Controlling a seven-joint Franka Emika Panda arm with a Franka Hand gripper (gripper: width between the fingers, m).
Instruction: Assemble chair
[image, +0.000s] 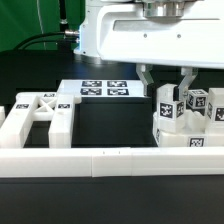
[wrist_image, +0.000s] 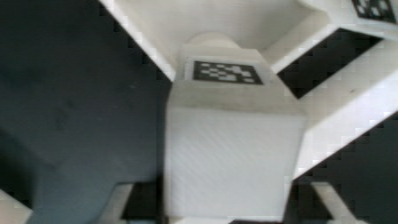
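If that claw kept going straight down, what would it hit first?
Probably the white tagged chair piece right beneath the gripper, under the bar held in its jaws; how far below is unclear.

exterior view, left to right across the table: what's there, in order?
Open-frame chair panel → marker board → cluster of upright tagged chair pieces. The gripper hangs over that cluster, so it is left out. The border rail spans the whole width.

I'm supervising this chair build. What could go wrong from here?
The claw has closed on a tagged bar standing in a tight cluster of pieces; lifting might knock its neighbours. An off-centre grip might tilt the bar.
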